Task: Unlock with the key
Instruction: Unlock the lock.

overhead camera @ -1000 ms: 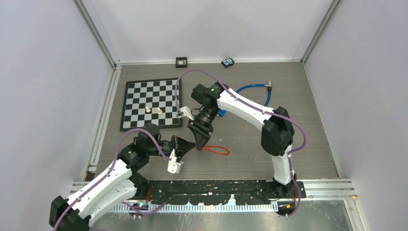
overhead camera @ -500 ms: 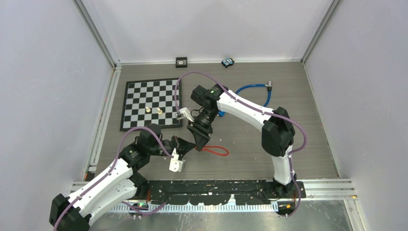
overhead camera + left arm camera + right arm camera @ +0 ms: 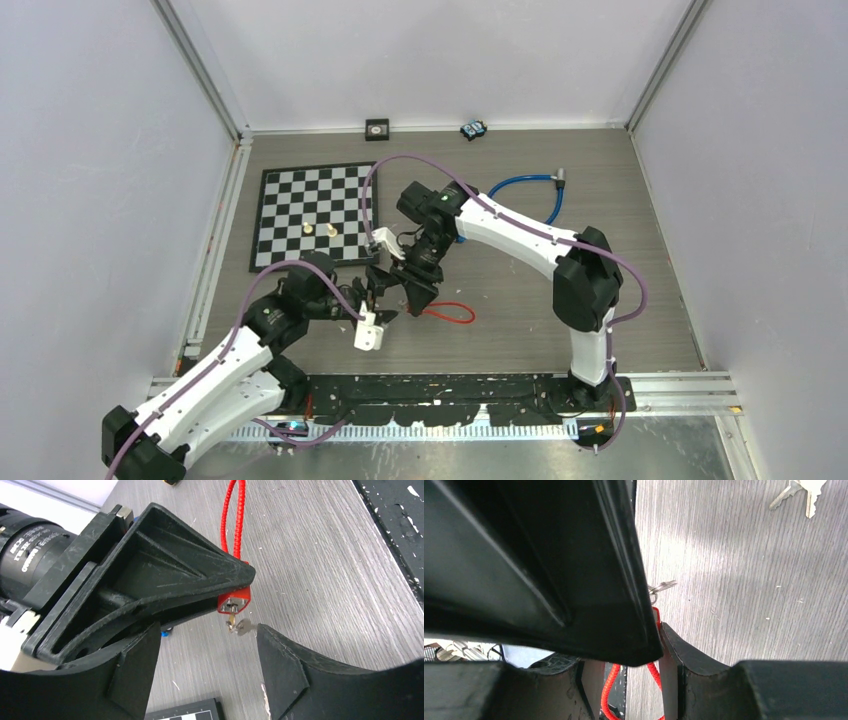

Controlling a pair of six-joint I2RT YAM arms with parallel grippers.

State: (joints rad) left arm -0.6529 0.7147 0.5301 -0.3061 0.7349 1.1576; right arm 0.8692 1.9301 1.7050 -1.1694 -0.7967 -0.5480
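My right gripper (image 3: pixel 414 291) is shut on a red lock body (image 3: pixel 234 602) and holds it well above the table. The lock's red cable (image 3: pixel 451 312) trails to the right. A small metal key (image 3: pixel 235 625) sticks out of the lock's underside. In the right wrist view the key (image 3: pixel 664 585) and its ring show past the fingers. My left gripper (image 3: pixel 207 667) is open. Its fingers (image 3: pixel 282 672) stand on either side of the key, a little short of it, and touch nothing. In the top view the left gripper (image 3: pixel 384 290) is right beside the right one.
A chessboard (image 3: pixel 310 215) with two pale pieces lies to the left, its corner close under the left gripper. A blue cable (image 3: pixel 520 185) curves behind the right arm. Loose spare keys (image 3: pixel 799 490) lie on the table. A small black box (image 3: pixel 377 128) and a blue object (image 3: pixel 473 129) sit by the back wall.
The left gripper was shut at the lock and has opened, letting go of the key, which stays in the lock. The right gripper still holds the lock in about the same place.
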